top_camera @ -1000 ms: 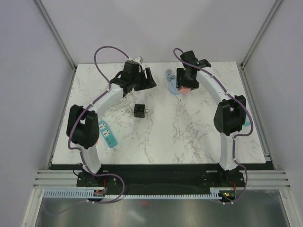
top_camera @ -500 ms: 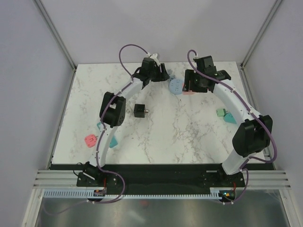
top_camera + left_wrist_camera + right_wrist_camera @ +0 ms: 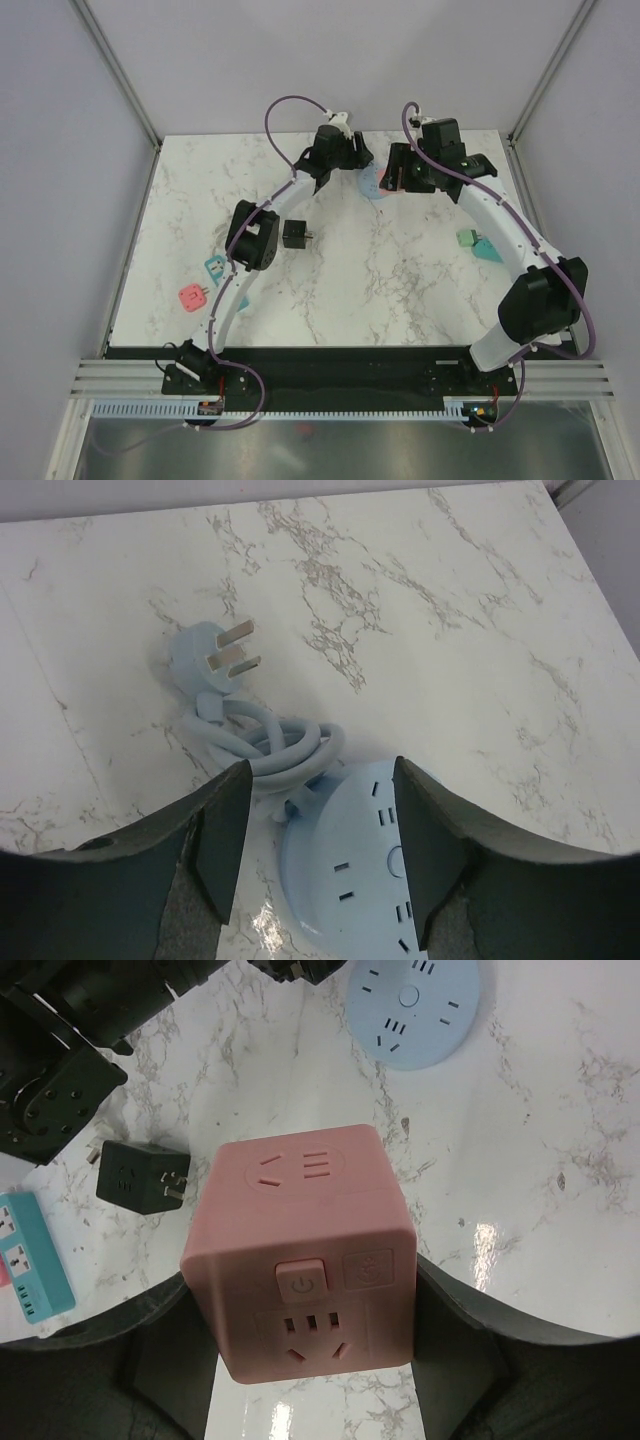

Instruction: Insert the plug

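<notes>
Plug point(image 3: 210, 658): pale blue, with a rounded body. We count three flat metal prongs, turned up off the marble. It lies on its back at the far side of the table, just beyond the left gripper. Its cord, the same blue, is coiled in a loose loop between the plug and the round power strip.

Table point(image 3: 400, 290): white marble with grey veins. Everything we name rests on it except the pink cube.

Left gripper point(image 3: 320, 770): fingers spread wide with nothing between them. We see it hanging over the cord loop and the near edge of the round strip.

Right gripper point(image 3: 310, 1320): clamped on the pink cube socket, one finger on each side.

Round power strip point(image 3: 350, 870): a pale blue disc lying flat, slots facing up, touching the cord loop. It lies between the two grippers in the top view.

Pink cube socket point(image 3: 305, 1260): a rounded cube with slots on its top face, and a power button and outlets on the face towards the wrist camera.

Teal power strip point(image 3: 30, 1260): at the left edge of the right wrist view, well apart from the plug.

Black adapter cube point(image 3: 140, 1175): small, with short prongs on one side. We find it alone on the marble.
</notes>
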You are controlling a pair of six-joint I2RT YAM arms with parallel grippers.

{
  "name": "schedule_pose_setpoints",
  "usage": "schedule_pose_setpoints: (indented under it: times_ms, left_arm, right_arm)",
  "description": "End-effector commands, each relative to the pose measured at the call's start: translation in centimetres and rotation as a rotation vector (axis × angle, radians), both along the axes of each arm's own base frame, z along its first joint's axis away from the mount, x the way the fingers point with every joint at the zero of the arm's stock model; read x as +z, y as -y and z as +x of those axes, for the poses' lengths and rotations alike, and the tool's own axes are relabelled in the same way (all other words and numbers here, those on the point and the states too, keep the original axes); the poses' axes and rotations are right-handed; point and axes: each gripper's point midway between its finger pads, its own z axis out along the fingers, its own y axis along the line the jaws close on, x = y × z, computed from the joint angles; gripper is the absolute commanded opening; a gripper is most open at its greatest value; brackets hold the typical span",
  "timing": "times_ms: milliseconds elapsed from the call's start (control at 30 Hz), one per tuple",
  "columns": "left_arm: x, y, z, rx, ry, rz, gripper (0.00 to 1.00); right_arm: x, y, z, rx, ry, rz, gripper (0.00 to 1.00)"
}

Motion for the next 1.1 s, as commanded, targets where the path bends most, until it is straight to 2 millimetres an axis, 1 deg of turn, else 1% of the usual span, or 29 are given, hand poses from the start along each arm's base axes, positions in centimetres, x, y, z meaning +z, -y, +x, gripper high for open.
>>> schedule_pose_setpoints:
  times_ms: [0,33,67,100,200,233,267,300,333,367,400,433,500,533,567,600,633,700,733,867,900,967,1000,1067]
  left_arm:
    - [2.6,0.1,1.6,0.052,0.052,-0.088,0.65]
    - [2.3,0.3,1.4,0.046,0.027,-0.107,0.6]
    - [2.2,0.6,1.1,0.037,0.012,-0.115,0.58]
    - [1.5,1.0,0.5,0.024,-0.027,-0.127,0.56]
    - [1.0,1.7,-0.6,0.013,-0.08,-0.127,0.55]
    - [0.2,1.8,-1.1,0.015,-0.112,-0.109,0.55]
    - [0.0,2.3,-1.8,0.007,-0.128,-0.098,0.55]
    - [-0.3,2.4,-2.3,0.008,-0.149,-0.083,0.55]
    - [-0.9,2.5,-2.7,0.008,-0.168,-0.07,0.55]
    - [-0.9,3.0,-3.4,0.001,-0.181,-0.062,0.55]
    - [-1.1,3.2,-3.7,0.004,-0.195,-0.053,0.54]
    - [-1.7,3.1,-4.4,0.006,-0.229,-0.038,0.54]
    - [-2.1,3.7,-5.6,-0.008,-0.259,-0.033,0.54]
    - [-2.2,3.9,-5.9,-0.012,-0.264,-0.031,0.54]
    - [-2.3,4.2,-6.7,-0.019,-0.28,-0.02,0.54]
    - [-2.4,4.2,-6.9,-0.012,-0.289,-0.016,0.53]
    - [-2.6,4.1,-7.2,-0.009,-0.303,-0.013,0.53]
    - [-2.0,4.1,-7.5,0.007,-0.315,-0.015,0.51]
    - [-2.3,3.9,-7.7,0.014,-0.323,-0.008,0.51]
    - [-1.1,4.3,-8.5,0.015,-0.308,0.014,0.5]
    - [-0.3,4.3,-8.6,0.013,-0.289,0.025,0.5]
    - [0.3,4.7,-9.0,0.008,-0.259,0.049,0.5]
    - [0.9,4.2,-8.6,0.028,-0.222,0.077,0.51]
    - [1.3,3.8,-8.1,0.046,-0.185,0.107,0.51]
  right_arm:
    - [4.2,-0.4,0.2,0.028,0.134,0.044,0.0]
    - [4.3,-0.4,0.2,0.027,0.138,0.045,0.0]
    - [4.7,-0.2,0.1,0.025,0.149,0.046,0.0]
    - [4.7,-0.2,0.1,0.023,0.149,0.046,0.0]
    - [4.8,0.4,0.2,0.01,0.153,0.048,0.0]
    - [4.8,0.4,0.1,0.009,0.153,0.049,0.0]
    - [4.9,0.7,0.1,0.003,0.156,0.053,0.0]
    - [4.8,0.8,0.0,0.001,0.152,0.055,0.0]
    - [5.1,0.9,-0.2,-0.001,0.162,0.059,0.0]
    - [5.2,1.1,-0.2,-0.005,0.165,0.059,0.0]
    - [5.0,1.1,-0.3,-0.005,0.162,0.058,0.0]
    - [5.3,1.2,-0.3,-0.008,0.17,0.06,0.0]
    - [5.0,1.6,-0.4,-0.018,0.162,0.059,0.0]
    - [5.0,1.7,-0.5,-0.019,0.163,0.061,0.0]
    - [5.3,1.9,-0.6,-0.023,0.17,0.062,0.0]
    - [5.0,2.0,-0.8,-0.025,0.163,0.06,0.0]
    - [5.4,2.2,-0.9,-0.029,0.177,0.063,0.0]
    - [5.4,2.5,-1.1,-0.036,0.176,0.06,0.0]
    - [5.6,2.6,-1.3,-0.037,0.182,0.061,0.0]
    - [5.9,3.0,-1.6,-0.046,0.193,0.061,0.0]
    - [5.8,3.0,-1.6,-0.046,0.19,0.061,0.0]
    - [6.0,3.0,-1.7,-0.048,0.195,0.065,0.0]
    - [6.0,3.2,-1.7,-0.051,0.193,0.064,0.0]
    - [6.1,3.0,-1.9,-0.045,0.197,0.069,0.0]
